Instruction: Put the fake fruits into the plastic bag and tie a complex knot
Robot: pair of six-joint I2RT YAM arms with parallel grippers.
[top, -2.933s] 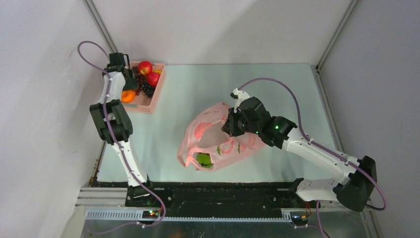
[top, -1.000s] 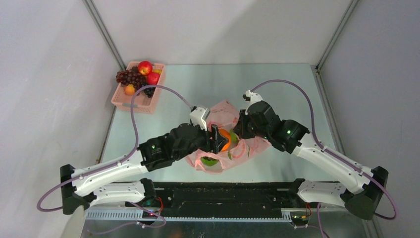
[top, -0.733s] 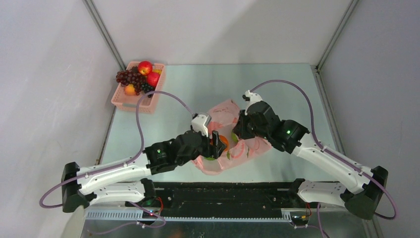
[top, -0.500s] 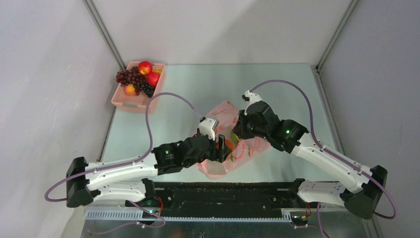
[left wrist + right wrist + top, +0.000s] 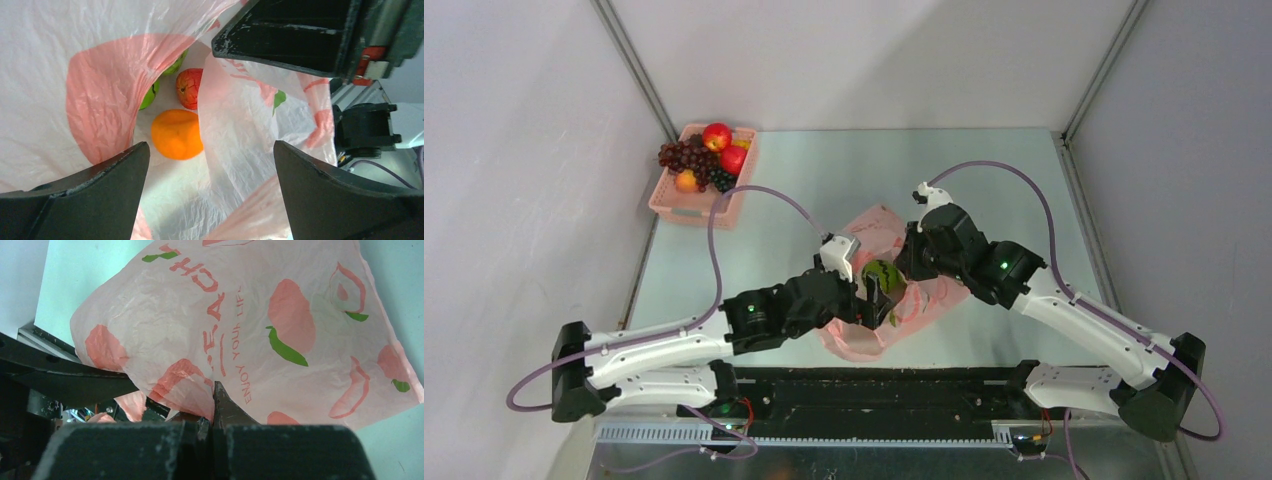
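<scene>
Overhead, the pink plastic bag (image 5: 856, 338) lay crumpled near the middle of the pale green desk (image 5: 824, 170), between the two arms. The left pincer (image 5: 879, 290) hung at the bag's mouth with its fingers (image 5: 100, 185) spread wide and gripping nothing. Its wrist camera looked at a slant into the bag, where an orange (image 5: 176, 134) lay on the thin film of the bottom. Just beyond it sat a red apple (image 5: 189, 88), and a green fruit (image 5: 148, 95) showed partly behind a fold of the bag wall.

The right pincer (image 5: 904, 262) was clenched on the bag's rim at the far right side of the opening. In its own wrist view the fingers (image 5: 226, 407) met tightly on a bunched edge of the film, while the printed peaches and lettering spread out beyond. At the desk's far left corner stood a pink basket (image 5: 709, 208), well apart from the bag, holding a red apple (image 5: 717, 136), a dark grape bunch (image 5: 684, 156) and a small orange fruit (image 5: 686, 181).
</scene>
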